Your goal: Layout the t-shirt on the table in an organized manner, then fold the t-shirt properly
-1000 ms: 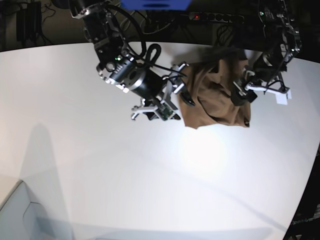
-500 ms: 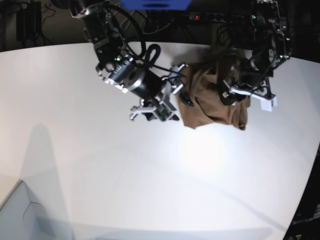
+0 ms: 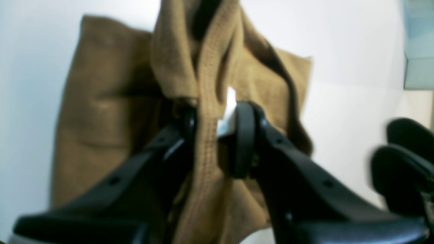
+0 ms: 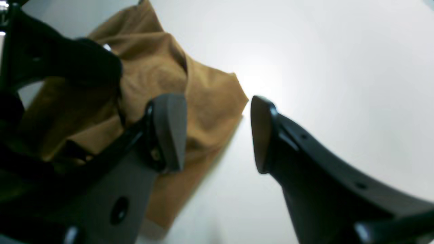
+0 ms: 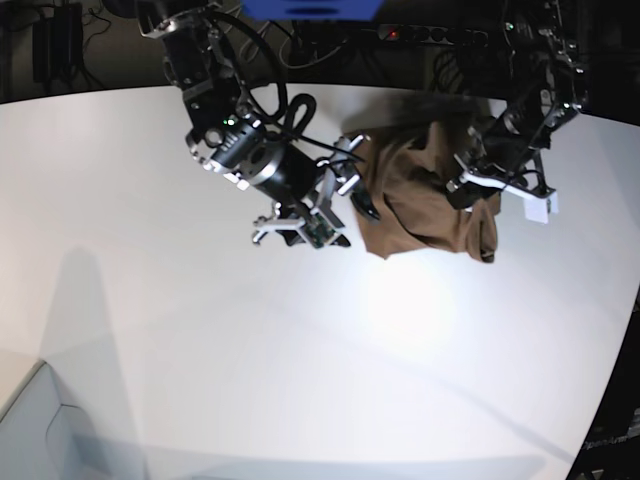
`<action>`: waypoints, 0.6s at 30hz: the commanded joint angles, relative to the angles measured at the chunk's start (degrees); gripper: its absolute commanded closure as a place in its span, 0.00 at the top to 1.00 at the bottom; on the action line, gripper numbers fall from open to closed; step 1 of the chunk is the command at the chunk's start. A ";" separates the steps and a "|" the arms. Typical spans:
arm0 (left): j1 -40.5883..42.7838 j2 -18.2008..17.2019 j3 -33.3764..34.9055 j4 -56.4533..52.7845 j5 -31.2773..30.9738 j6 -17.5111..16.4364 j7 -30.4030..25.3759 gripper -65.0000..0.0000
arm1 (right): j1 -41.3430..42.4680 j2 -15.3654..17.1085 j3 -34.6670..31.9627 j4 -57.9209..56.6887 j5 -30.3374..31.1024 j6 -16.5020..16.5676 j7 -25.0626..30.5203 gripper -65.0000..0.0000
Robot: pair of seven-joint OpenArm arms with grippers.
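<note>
The tan-brown t-shirt (image 5: 415, 200) lies bunched at the far right of the white table (image 5: 200, 330). In the left wrist view its ribbed neck band (image 3: 206, 112) runs up between my left gripper's (image 3: 217, 137) fingers, beside the small white label (image 3: 230, 101); that gripper is shut on the band. In the base view the left gripper (image 5: 466, 186) sits at the shirt's right side. My right gripper (image 4: 215, 134) stands open with nothing between its fingers, at the shirt's (image 4: 190, 98) left edge, just off the cloth (image 5: 358, 188).
A pale grey box corner (image 5: 40, 430) sits at the near left. The table's curved edge runs down the right side (image 5: 625, 330). Cables and dark equipment line the back (image 5: 430, 35). The right gripper's black fingers (image 3: 403, 159) show in the left wrist view.
My left gripper has closed onto the shirt's neck band and drawn the cloth's right side together. The right arm has shifted slightly left and stays open.
</note>
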 commanded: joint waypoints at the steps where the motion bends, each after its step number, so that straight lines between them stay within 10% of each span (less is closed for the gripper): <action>1: -0.08 -0.48 -0.25 1.75 -0.87 -0.32 -0.50 0.21 | 0.84 -0.40 -0.03 0.99 0.55 0.06 1.86 0.48; 5: 0.28 -0.48 -0.25 2.36 -0.87 -0.06 -0.50 0.01 | 1.54 -0.40 -0.03 0.90 0.55 0.06 1.77 0.48; 18: 3.70 1.01 -8.61 4.74 -0.95 -0.24 0.03 0.00 | 1.28 -0.40 -0.03 0.90 0.55 0.06 1.68 0.48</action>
